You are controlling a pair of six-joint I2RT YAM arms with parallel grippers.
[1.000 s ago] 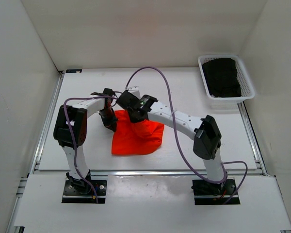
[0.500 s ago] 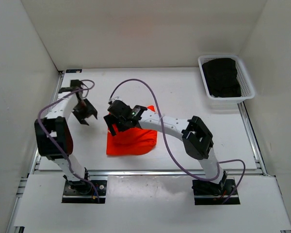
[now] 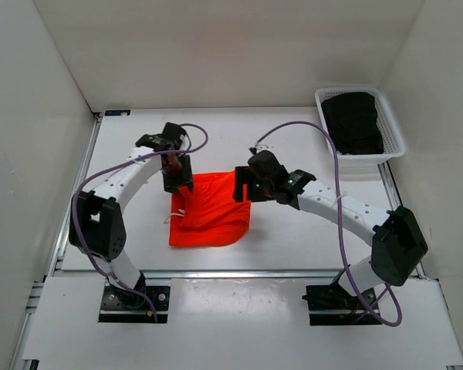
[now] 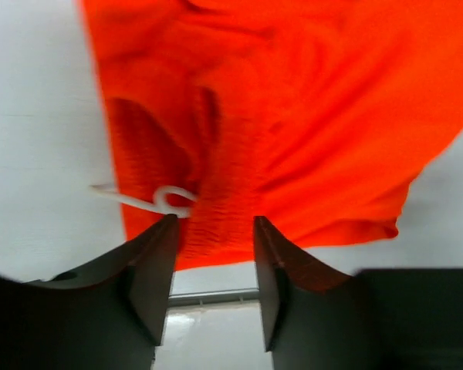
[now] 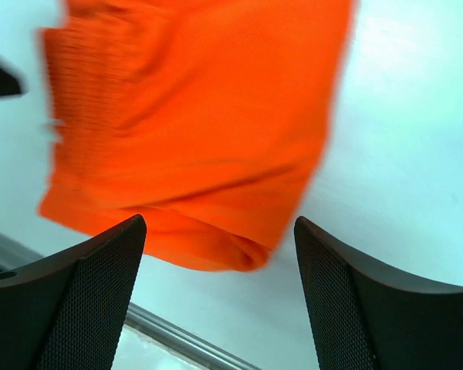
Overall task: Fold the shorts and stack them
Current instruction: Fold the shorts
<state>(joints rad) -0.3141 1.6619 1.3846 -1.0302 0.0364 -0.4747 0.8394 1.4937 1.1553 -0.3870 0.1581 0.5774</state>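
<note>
Thin cloth shorts (image 3: 212, 214), matt white table (image 3: 293, 240), plastic lattice basket (image 3: 394, 132)

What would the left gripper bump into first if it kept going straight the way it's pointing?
Most likely the orange shorts: the left gripper points down at their gathered waistband, beside the white drawstring. How far above the fabric it is, I can't tell.
</note>
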